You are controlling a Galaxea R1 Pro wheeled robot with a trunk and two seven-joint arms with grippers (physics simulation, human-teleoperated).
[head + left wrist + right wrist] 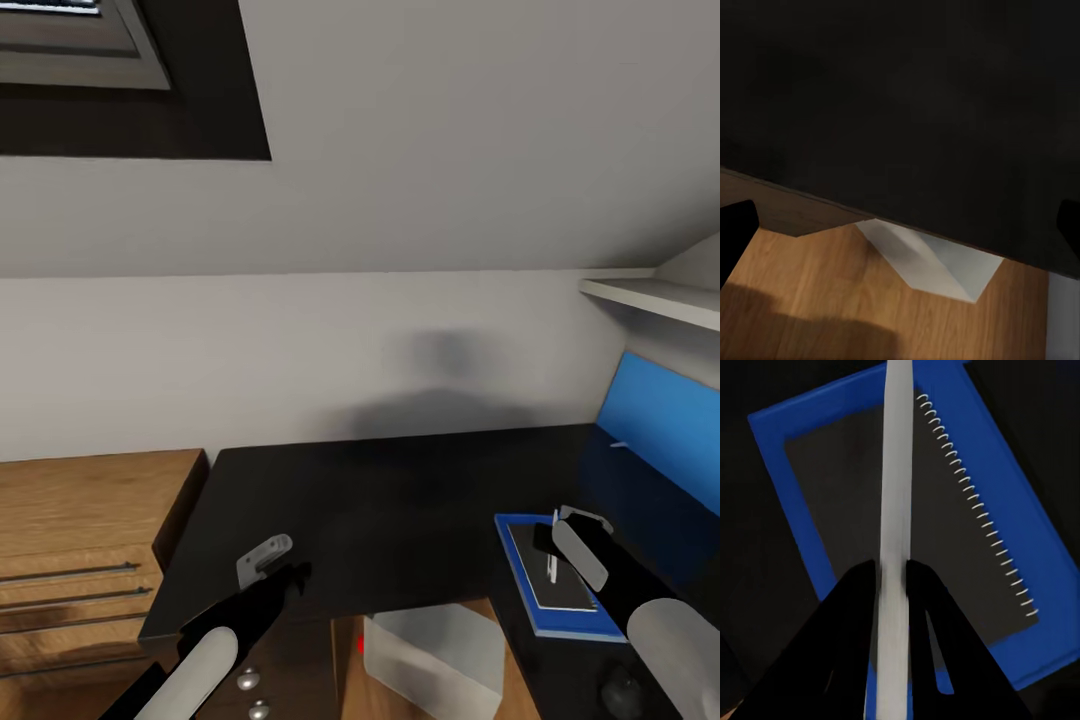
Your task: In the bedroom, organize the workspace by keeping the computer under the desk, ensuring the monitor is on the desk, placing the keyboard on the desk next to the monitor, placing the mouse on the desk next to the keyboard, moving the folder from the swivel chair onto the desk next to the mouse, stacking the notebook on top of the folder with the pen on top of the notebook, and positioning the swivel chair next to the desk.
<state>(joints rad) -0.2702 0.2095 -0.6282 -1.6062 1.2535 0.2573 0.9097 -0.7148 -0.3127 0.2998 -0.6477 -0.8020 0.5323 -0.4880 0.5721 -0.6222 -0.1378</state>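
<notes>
Far left: wooden drawer unit (pixel 80 560) against the wall, no contents visible, touching or just beside the black tabletop (pixel 400 500). Left gripper (pixel 285 570) hangs over the tabletop's front-left edge; in the left wrist view the finger tips sit at opposite edges of the frame with nothing between them, so it's spread and empty. Below that edge: wood floor (pixel 832 300) and a pale translucent box (pixel 435 655) under the tabletop, reads as the computer but can't confirm; contents can't tell. Centre of the tabletop is dark, with a soft shadow on the wall behind. Right side: blue folder (pixel 520 575) lies flat on the tabletop near the front edge, dark spiral notebook (pixel 560 590) stacked on it, coil (pixel 975 502) along one long side, blue margin showing all round. Right gripper (pixel 556 540) is directly above the stack, clenched on the white pen (pixel 896 472); pen runs lengthwise over the notebook cover, fingers (pixel 855 607) pinching it on both sides. Can't tell if the pen touches the cover. Right arm covers the notebook's far right corner in the head view. Far right: blue panel (pixel 665 420) behind the tabletop, white shelf (pixel 650 295) above it.
</notes>
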